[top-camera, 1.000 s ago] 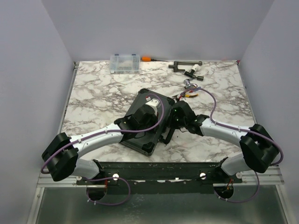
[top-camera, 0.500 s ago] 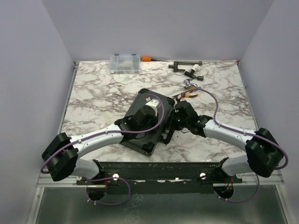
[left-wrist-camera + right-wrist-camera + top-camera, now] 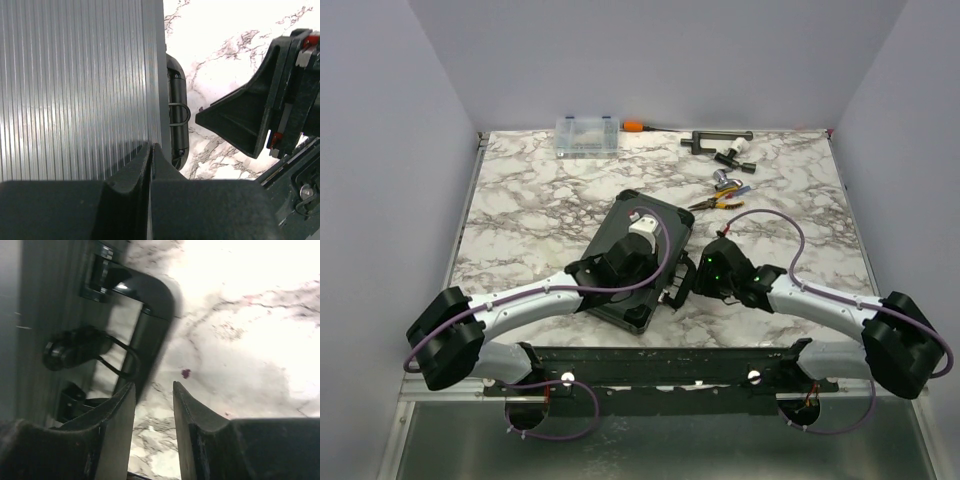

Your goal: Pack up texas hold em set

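Note:
The black hard case (image 3: 666, 232) lies closed on the marble table, its ribbed lid (image 3: 75, 85) filling the left half of the left wrist view. Decks, chip rolls and discs are hidden. My left gripper (image 3: 642, 226) is shut and empty, with its tips (image 3: 151, 146) over the lid near the handle side. The case's handle (image 3: 676, 288) sticks out at the right edge (image 3: 177, 120) (image 3: 155, 315). My right gripper (image 3: 694, 276) is open and empty, low over the table just beside the handle (image 3: 154, 386), not touching it. One of its fingers (image 3: 235, 120) shows in the left wrist view.
A small clear organiser box (image 3: 587, 135) and an orange-handled tool (image 3: 635, 126) lie at the back edge. A black clamp-like tool (image 3: 715, 140) and yellow-handled pliers (image 3: 722, 201) lie back right. A dark rail (image 3: 660, 362) runs along the near edge.
My right gripper has drawn back from the case's right side toward the near edge, uncovering the pliers. The left gripper has stayed on the lid.

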You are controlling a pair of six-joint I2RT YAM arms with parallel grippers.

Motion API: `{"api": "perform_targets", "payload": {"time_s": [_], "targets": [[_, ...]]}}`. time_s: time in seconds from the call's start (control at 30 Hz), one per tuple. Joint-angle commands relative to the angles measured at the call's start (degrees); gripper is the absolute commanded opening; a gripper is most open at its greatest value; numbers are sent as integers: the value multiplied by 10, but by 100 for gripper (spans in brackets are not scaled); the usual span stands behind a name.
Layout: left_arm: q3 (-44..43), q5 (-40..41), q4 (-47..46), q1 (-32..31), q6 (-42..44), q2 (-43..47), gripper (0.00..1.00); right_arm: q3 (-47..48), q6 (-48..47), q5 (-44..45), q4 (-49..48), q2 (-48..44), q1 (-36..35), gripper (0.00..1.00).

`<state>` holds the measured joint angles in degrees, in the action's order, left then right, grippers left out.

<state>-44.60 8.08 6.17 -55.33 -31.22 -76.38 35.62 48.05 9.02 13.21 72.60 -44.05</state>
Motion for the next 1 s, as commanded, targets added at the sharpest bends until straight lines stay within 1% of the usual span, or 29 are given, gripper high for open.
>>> {"api": "perform_targets", "payload": {"time_s": [0.0, 0.1, 0.27, 0.4, 0.47, 0.6, 0.83, 0.97], "targets": [[62, -85, 115, -52, -46, -54, 0, -36, 24, 51, 16, -31, -1, 40], [66, -85, 112, -61, -56, -59, 0, -42, 25, 43, 3, -20, -1, 30], [72, -86, 111, -65, -67, -59, 0, -42, 21, 2, -48, 10, -2, 18], [75, -85, 111, -65, -69, -54, 0, -33, 21, 9, -59, 28, 0, 17], [76, -71, 111, -65, -69, -52, 0, -30, 19, 18, -55, 35, 1, 17], [80, -69, 111, -65, -73, -48, 0, -40, 14, 16, -69, 35, 12, 17], [82, -67, 108, -66, -74, -48, 0, -31, -15, -54, -117, 35, 16, 16], [82, -67, 108, -66, -72, -50, 0, -10, -29, -121, -154, 41, 16, 13]]}}
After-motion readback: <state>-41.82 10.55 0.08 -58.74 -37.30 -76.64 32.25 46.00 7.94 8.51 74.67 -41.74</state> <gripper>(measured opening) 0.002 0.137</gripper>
